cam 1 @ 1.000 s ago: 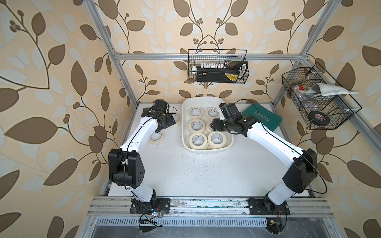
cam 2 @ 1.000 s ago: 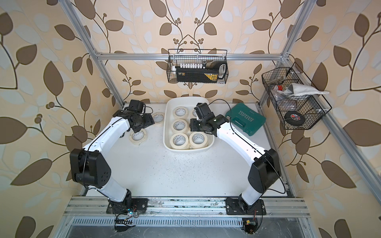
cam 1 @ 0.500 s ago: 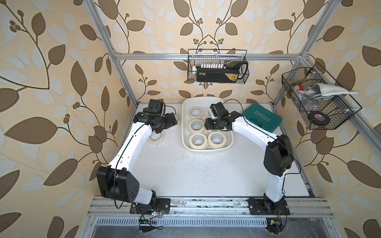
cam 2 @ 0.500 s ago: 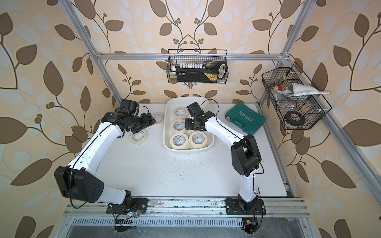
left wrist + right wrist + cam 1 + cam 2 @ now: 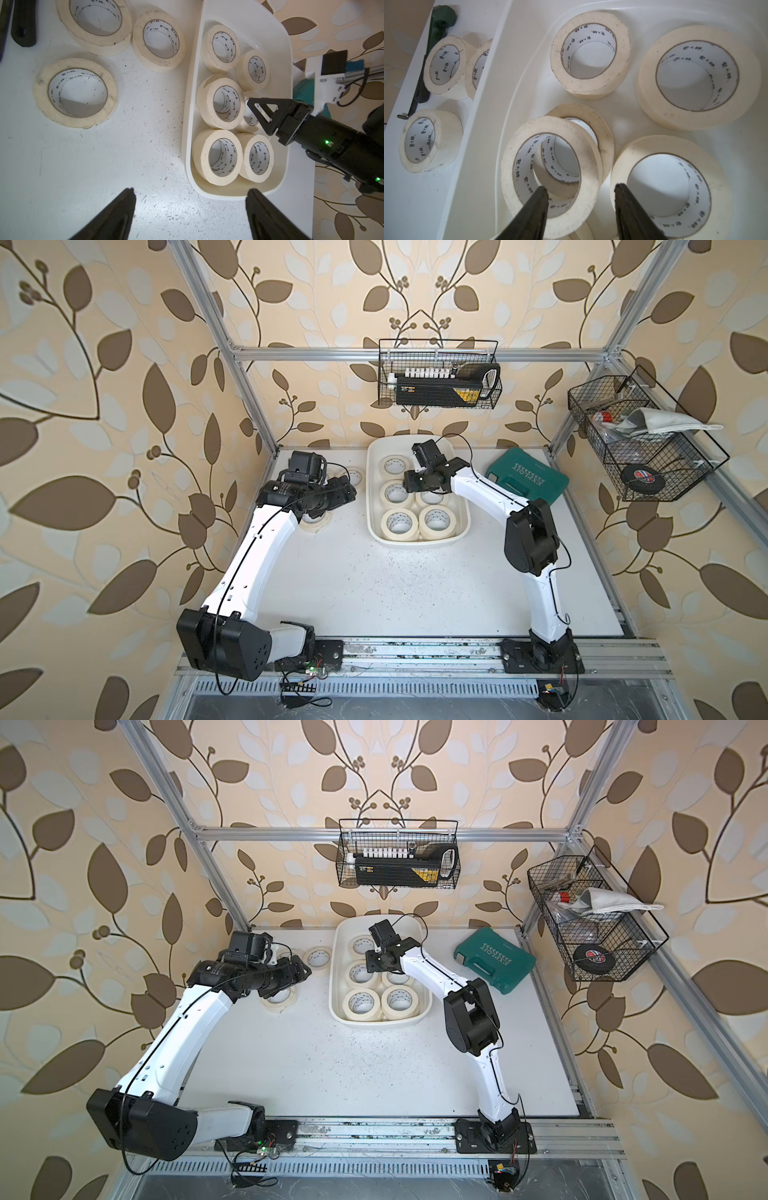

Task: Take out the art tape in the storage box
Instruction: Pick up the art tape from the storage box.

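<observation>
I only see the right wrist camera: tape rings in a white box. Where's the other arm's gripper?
Observer: The left gripper hangs open beside the storage box, holding nothing.
Operator: What else is nearby?
Observer: A teal tool case, on the box's other side.
Operator: Any different tape?
Observer: A black roll lies in a wire basket hanging at the side.

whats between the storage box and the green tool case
Nothing rests there: a bare strip of table separates the storage box from the tool case; the right arm crosses above it, in both top views.
</observation>
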`<state>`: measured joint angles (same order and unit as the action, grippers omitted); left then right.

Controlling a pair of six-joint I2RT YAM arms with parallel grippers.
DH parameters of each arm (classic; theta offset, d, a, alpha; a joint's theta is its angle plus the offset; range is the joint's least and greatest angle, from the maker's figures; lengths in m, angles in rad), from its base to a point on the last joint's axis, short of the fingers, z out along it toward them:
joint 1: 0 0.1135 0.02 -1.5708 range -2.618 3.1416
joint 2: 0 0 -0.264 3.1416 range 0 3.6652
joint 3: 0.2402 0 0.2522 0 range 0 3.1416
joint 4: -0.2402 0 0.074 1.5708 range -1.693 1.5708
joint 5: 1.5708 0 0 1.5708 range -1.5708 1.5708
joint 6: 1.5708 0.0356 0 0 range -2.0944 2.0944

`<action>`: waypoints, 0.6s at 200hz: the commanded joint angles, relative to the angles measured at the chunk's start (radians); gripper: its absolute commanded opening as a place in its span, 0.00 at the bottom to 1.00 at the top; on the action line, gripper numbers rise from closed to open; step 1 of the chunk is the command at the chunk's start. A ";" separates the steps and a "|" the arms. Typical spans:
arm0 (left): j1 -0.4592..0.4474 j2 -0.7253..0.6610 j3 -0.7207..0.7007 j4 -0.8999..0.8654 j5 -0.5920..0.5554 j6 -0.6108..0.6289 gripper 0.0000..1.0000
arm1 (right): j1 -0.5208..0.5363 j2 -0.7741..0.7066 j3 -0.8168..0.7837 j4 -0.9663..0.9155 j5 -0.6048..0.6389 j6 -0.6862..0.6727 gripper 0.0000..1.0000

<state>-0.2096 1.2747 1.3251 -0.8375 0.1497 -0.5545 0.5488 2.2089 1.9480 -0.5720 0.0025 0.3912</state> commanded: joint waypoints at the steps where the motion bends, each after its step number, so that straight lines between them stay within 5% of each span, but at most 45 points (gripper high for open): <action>1: -0.004 -0.069 -0.009 0.016 -0.048 0.024 0.87 | 0.003 0.050 0.042 -0.006 -0.031 -0.013 0.53; 53: -0.004 -0.077 0.000 0.020 -0.068 0.024 0.87 | 0.002 0.123 0.082 -0.032 -0.021 -0.007 0.48; 120: -0.004 -0.035 -0.017 0.038 -0.009 0.019 0.87 | -0.001 0.119 0.098 -0.039 0.015 -0.008 0.20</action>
<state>-0.2096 1.2228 1.3121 -0.8265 0.1116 -0.5503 0.5468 2.3207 2.0075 -0.5961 0.0013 0.3904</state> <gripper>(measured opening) 0.870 0.241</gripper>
